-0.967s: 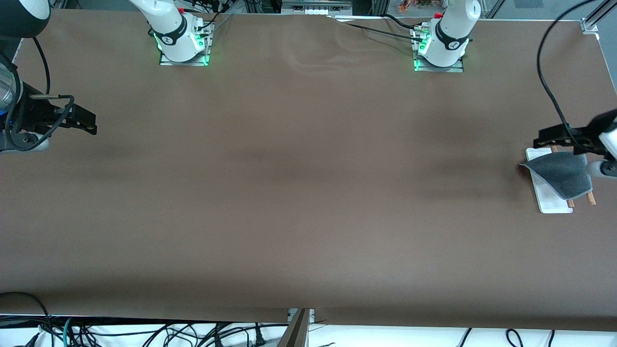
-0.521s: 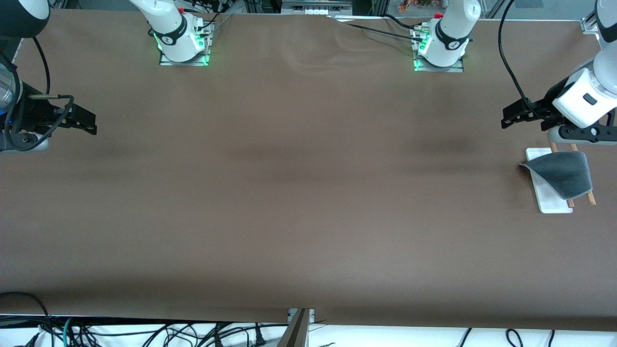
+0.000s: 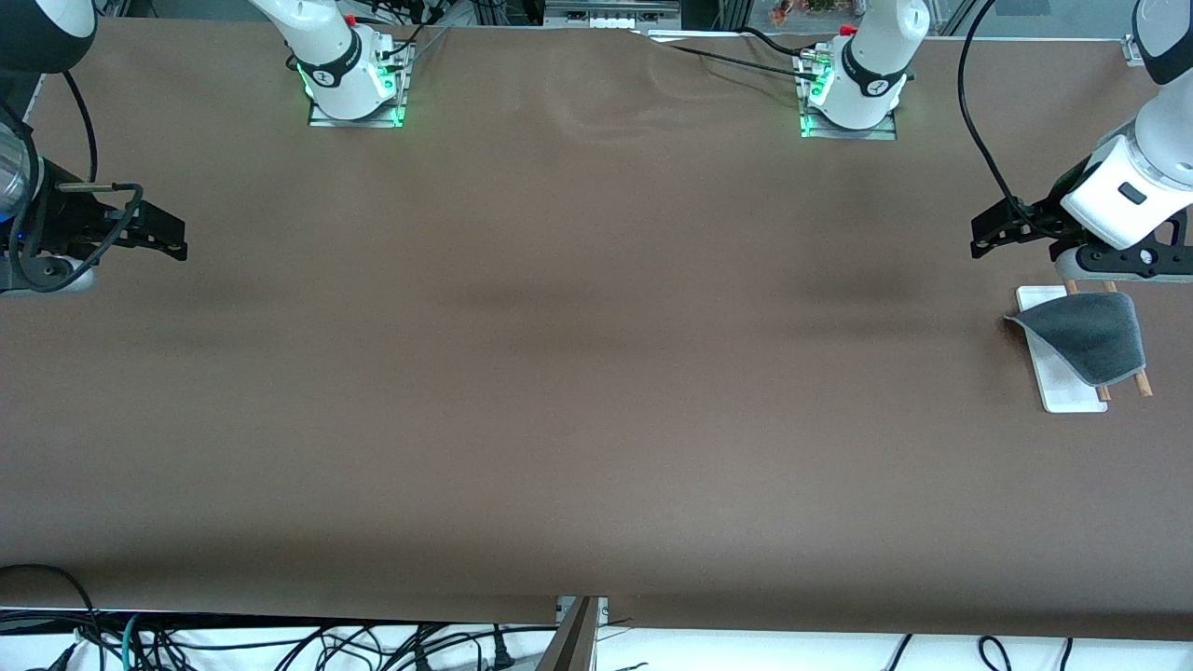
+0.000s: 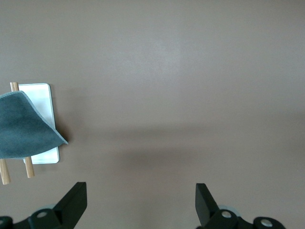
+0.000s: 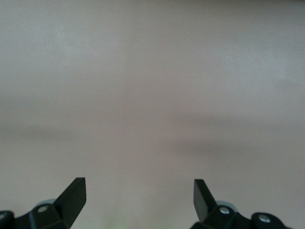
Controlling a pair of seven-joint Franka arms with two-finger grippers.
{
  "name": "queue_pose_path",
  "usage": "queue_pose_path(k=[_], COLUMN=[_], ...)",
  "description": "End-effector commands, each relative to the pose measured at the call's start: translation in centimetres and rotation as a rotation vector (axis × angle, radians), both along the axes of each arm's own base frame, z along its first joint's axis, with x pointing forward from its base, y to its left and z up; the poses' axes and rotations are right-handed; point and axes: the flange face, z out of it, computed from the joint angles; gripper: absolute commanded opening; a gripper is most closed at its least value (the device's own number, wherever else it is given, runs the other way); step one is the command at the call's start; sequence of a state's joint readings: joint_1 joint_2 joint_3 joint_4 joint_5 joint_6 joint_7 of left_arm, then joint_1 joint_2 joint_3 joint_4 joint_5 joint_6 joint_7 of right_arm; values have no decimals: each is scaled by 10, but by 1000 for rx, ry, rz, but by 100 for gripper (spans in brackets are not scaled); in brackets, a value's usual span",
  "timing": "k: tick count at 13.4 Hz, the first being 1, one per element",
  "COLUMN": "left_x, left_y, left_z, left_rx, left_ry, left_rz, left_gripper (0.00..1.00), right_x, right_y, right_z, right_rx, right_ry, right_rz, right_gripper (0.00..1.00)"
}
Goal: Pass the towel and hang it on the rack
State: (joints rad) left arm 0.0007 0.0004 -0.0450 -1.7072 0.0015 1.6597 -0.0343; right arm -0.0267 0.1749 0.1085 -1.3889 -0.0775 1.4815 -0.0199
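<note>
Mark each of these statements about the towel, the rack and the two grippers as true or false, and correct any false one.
1. The towel is draped over the rack's wooden rods. True.
2. The left gripper is shut on the towel. False: its fingers are open and hold nothing, and it is up in the air, apart from the towel.
3. The right gripper is open and holds nothing. True.
4. The rack stands at the right arm's end of the table. False: it stands at the left arm's end.
5. The towel covers the rack's whole white base. False: part of the base shows bare, and the rod ends stick out from under the cloth.
</note>
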Motion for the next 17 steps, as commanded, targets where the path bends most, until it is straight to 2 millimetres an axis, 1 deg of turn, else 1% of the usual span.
queue_pose_path(k=[1, 3, 5, 17], left_x=[-3, -3, -4, -4], left_y=[-2, -9, -19, -19], left_z=[0, 6, 7, 8], left_rx=[27, 27, 29, 29], left_ry=[4, -2, -1, -2], left_rz=[5, -8, -25, -25], left_gripper=[100, 100, 100, 100], right_x=[-5, -5, -5, -5], right_y=[-2, -2, -2, -3], right_z=[4, 3, 3, 3], right_rx=[16, 16, 16, 19], right_ry=[-7, -5, -5, -5], right_rz=[5, 5, 5, 3], right_gripper=[100, 100, 100, 100])
